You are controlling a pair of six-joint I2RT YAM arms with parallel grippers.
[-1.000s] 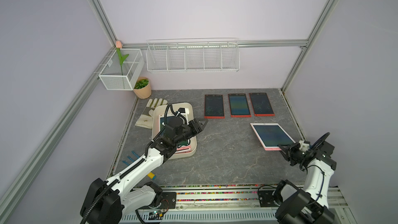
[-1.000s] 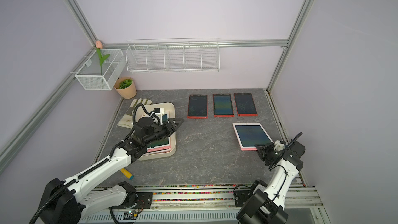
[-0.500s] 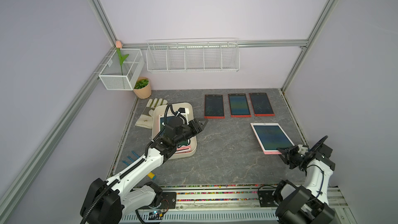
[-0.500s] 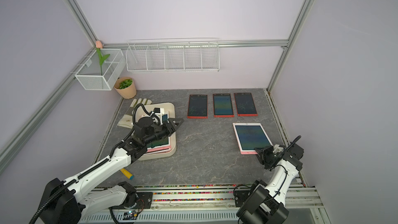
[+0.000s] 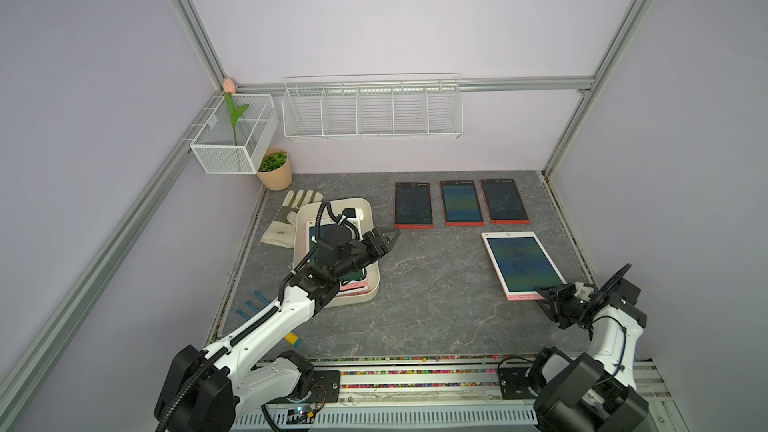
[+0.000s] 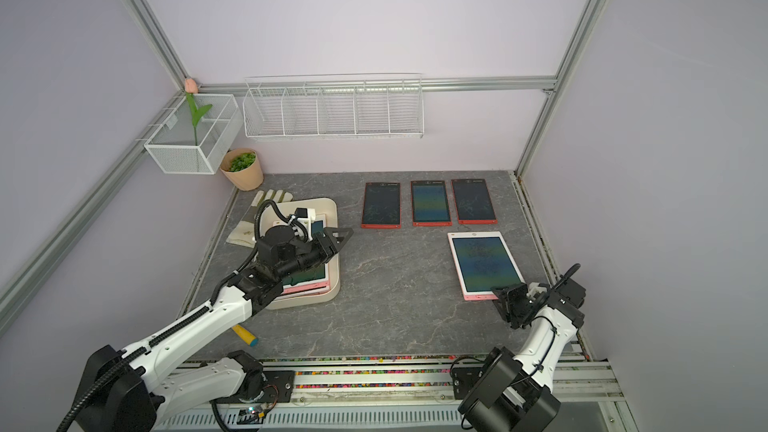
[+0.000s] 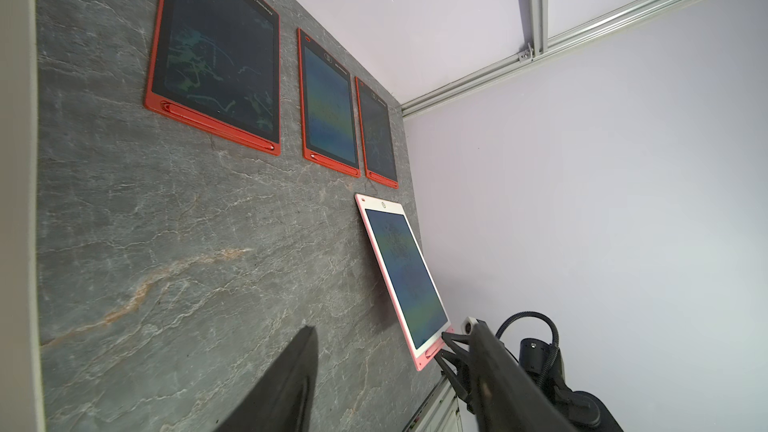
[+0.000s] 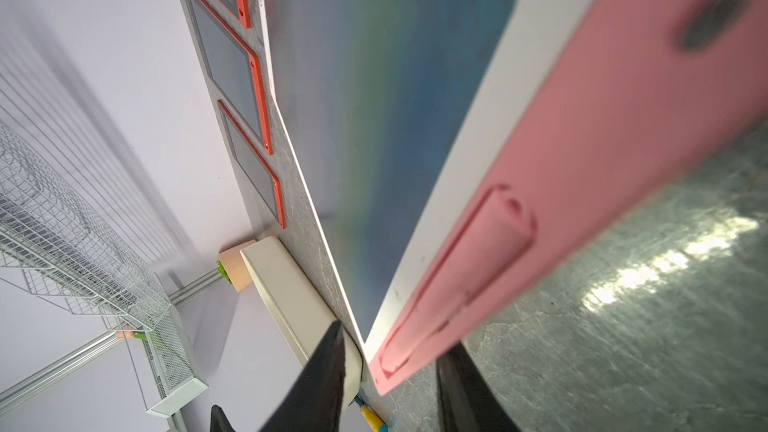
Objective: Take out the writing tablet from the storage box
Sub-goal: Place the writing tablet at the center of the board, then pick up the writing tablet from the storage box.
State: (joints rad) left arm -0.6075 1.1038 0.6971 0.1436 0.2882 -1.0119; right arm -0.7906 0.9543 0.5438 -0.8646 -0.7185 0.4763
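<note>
Since a second ago the right fingers (image 8: 328,367) widened; pink-edged writing tablet (image 5: 519,263) lay out on the table (image 5: 436,284), near corner between them, contact unclear; left fingers (image 5: 386,236) spread, empty, high over the table just right of the storage box (image 5: 361,299).

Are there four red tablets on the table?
No, only three red tablets lie in a row; the fourth tablet on the table is pink and white.

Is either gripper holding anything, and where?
Nothing is held. The right gripper stands open around a corner of the pink-edged tablet; the left gripper is empty.
</note>
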